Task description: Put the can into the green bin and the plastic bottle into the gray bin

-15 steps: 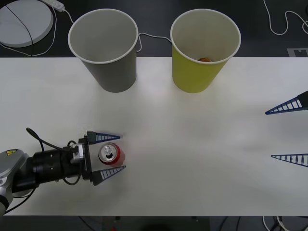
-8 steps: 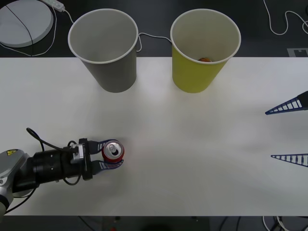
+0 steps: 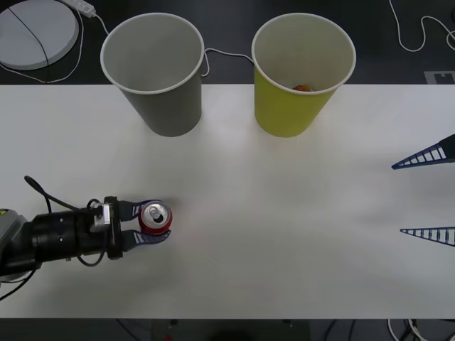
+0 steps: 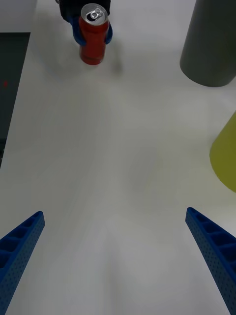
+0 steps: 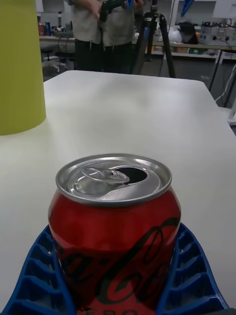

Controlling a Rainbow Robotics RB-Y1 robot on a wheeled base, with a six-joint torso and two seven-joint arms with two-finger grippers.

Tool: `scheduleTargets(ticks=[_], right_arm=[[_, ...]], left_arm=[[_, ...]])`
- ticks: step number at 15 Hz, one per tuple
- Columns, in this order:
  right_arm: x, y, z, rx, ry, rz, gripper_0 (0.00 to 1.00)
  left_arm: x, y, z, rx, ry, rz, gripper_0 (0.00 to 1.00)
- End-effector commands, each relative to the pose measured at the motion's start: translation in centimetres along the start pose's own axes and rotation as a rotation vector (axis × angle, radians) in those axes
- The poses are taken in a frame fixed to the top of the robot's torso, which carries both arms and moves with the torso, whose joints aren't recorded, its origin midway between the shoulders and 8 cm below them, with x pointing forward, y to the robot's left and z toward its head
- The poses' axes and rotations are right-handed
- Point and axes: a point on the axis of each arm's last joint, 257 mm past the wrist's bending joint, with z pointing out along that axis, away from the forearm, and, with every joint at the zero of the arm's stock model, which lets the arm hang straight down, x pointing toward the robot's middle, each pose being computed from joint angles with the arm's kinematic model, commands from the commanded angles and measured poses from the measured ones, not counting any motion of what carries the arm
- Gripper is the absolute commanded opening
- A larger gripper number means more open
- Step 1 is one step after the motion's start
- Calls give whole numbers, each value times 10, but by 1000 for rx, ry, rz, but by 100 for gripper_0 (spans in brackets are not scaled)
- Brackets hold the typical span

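Nearest to you, at the front left of the white counter [image 3: 284, 234], your left gripper [image 3: 151, 223] has its blue ribbed fingers [image 5: 34, 275] clamped on the can [image 3: 154, 218], one on each side. The can stands upright in that grip, red-bodied, with its silver top and pull tab facing up and the mouth already open; in the left wrist view the fingers wrap the lower part of its body [image 5: 115, 231]. From the right wrist view you see the same can [image 4: 93, 38] across the counter, the blue fingers hugging its upper sides, with its base on or just above the counter; which of the two you cannot tell.

Over on the right side, your right gripper [image 3: 425, 194] sits at the counter's edge, well apart from the can. Its fingers [image 4: 209, 241] are spread wide and hold nothing, with bare counter between them.

Farther back, both bins stand upright at the rear edge of the counter, side by side but not touching. The gray bin [image 3: 162, 99] is the one on the left, roughly in line with the can but well behind it. The green bin [image 3: 293, 99] stands to its right, and a small orange object [image 3: 303, 88] lies at the bottom inside it. In the left wrist view the green bin's wall [image 5: 19, 69] rises beyond the can.
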Motion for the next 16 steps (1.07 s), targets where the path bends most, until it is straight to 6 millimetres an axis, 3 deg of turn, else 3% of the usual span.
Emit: scheduleTargets(ticks=[1, 9, 13, 16], right_arm=[[0, 0, 0, 0, 0, 0, 100], [0, 0, 0, 0, 0, 0, 100], [0, 0, 0, 0, 0, 0, 100], [0, 0, 0, 0, 0, 0, 100]], left_arm=[[-8, 8, -23, 34, 56, -30, 0], [-25, 53, -94, 44, 324, -72, 0], [-43, 75, -116, 4, 428, -126, 0], [-66, 84, -126, -11, 475, -159, 0]])
